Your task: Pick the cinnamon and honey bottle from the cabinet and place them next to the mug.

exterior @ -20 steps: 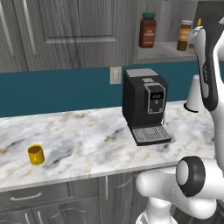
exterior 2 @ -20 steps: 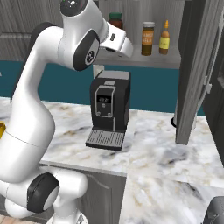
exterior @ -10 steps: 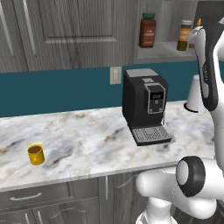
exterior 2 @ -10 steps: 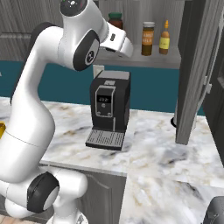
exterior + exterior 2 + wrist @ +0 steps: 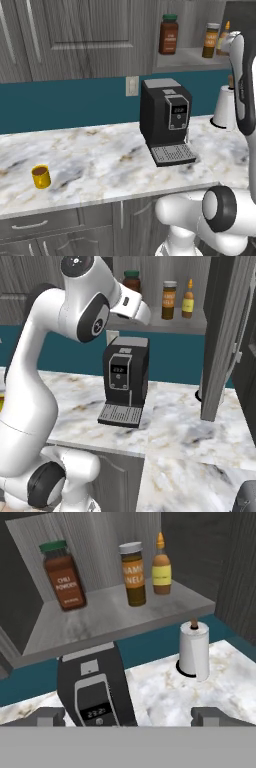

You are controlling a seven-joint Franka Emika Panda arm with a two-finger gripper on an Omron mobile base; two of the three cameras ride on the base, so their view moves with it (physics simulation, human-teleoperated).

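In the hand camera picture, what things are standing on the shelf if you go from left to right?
Red-brown jar with a green lid → the cinnamon → the honey bottle.

In the hand view, three containers stand in a row on the shelf (image 5: 115, 614) of the cabinet (image 5: 75, 35): the chili jar (image 5: 63, 575) at 10 o'clock, the cinnamon (image 5: 133, 574) at 12, and the honey bottle (image 5: 161, 565) just beside it at 1. Below the shelf, the coffee machine (image 5: 95, 687) stands on the table (image 5: 100, 160) at 7 o'clock, with the paper towel roll (image 5: 194, 649) at 4. In the left base view, the mug (image 5: 41, 176) sits at 8 o'clock, well apart from the machine.
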